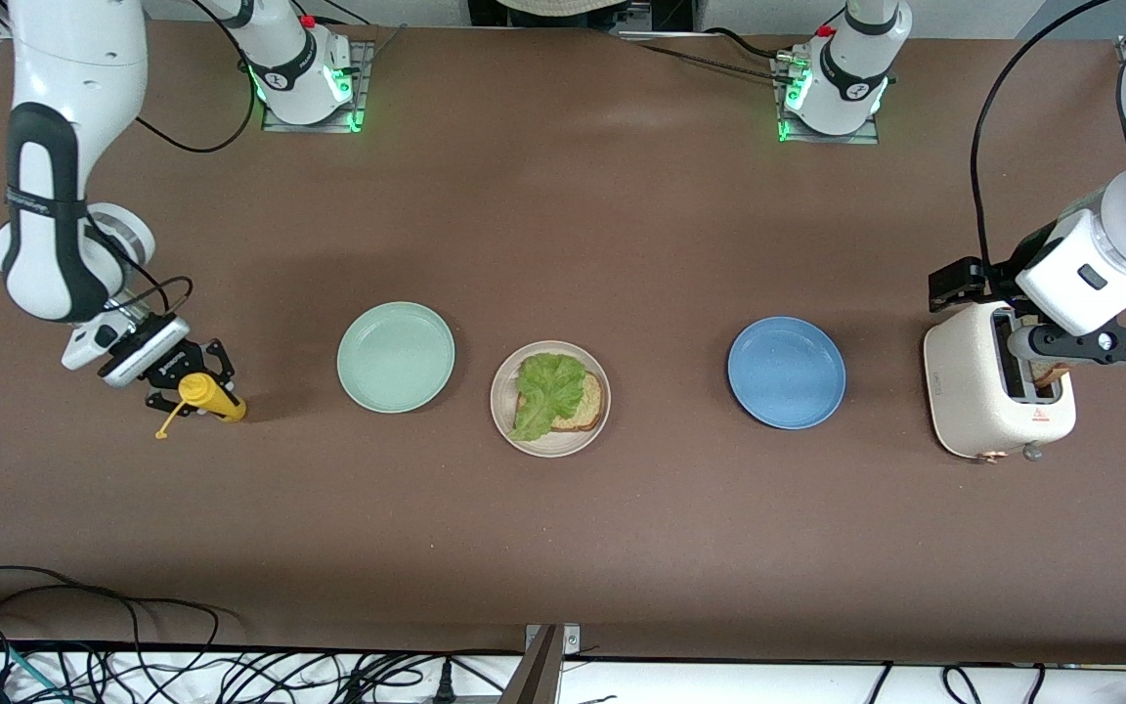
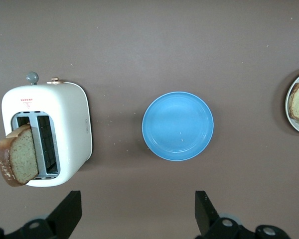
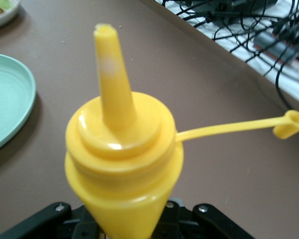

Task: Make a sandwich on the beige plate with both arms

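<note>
A long brown table (image 1: 563,548) is shown with three plates in a row. In the middle, the round pale beige plate (image 1: 598,426) carries one square tan bread slice with a dark brown crust (image 1: 589,403), which is covered in part by a ruffled green lettuce leaf (image 1: 545,389). Beside it, toward the right arm's end, a round mint-green plate (image 1: 395,356) is seen; toward the left arm's end, a round blue plate (image 1: 786,372) is seen, well apart from the beige one.

At the left arm's end of the table a cream-white two-slot toaster (image 1: 964,391) stands, and a second tan speckled bread slice (image 2: 17,155) is seen tilted, sticking out of one slot. The left gripper (image 2: 137,214) is held above the toaster with its jaws spread wide; nothing is gripped.

At the right arm's end, the right gripper (image 1: 194,383) is placed around a yellow plastic squeeze bottle with a cone nozzle (image 3: 122,169). The bottle's cap (image 3: 291,123) is off the nozzle and hangs on its strap. The jaws are drawn in narrow about the bottle's body; whether it is firmly clamped cannot be told.
</note>
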Tool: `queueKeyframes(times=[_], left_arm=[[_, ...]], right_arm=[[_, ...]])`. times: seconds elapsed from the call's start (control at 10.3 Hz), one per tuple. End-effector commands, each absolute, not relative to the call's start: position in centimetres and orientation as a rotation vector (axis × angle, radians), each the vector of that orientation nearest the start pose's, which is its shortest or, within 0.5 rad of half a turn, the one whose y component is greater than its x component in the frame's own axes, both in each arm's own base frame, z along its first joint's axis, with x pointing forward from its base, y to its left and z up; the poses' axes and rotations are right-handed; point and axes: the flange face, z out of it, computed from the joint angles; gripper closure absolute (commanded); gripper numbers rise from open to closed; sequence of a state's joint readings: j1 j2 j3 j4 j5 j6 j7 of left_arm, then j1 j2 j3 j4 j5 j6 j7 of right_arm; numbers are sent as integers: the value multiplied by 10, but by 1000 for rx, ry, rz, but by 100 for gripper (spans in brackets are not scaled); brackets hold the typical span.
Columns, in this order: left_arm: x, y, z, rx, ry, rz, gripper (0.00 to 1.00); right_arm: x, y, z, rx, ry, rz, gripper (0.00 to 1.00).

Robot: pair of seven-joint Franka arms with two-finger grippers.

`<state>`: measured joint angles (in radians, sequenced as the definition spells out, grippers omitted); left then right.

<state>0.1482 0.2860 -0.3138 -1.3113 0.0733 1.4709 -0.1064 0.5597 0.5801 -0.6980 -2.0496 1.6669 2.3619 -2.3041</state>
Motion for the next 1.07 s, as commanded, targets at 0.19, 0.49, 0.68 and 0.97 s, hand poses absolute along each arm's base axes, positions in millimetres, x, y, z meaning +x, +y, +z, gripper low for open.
queueKeyframes(times=[0.19,0.49,0.68,0.97], left_arm=[[621,-66,578,-3150,111,177,0],[621,-66,578,-3150,111,177,0],[621,-66,578,-3150,111,177,0],[621,-66,578,-3150,111,177,0]], right_arm=[[615,16,244,-2583,-1539,-1060,100],[621,52,255,-2647,-1570,-1000,100],[627,81,268,-2692,-1544,-947,100],[631,121,275,-2734,-1567,-835,100]])
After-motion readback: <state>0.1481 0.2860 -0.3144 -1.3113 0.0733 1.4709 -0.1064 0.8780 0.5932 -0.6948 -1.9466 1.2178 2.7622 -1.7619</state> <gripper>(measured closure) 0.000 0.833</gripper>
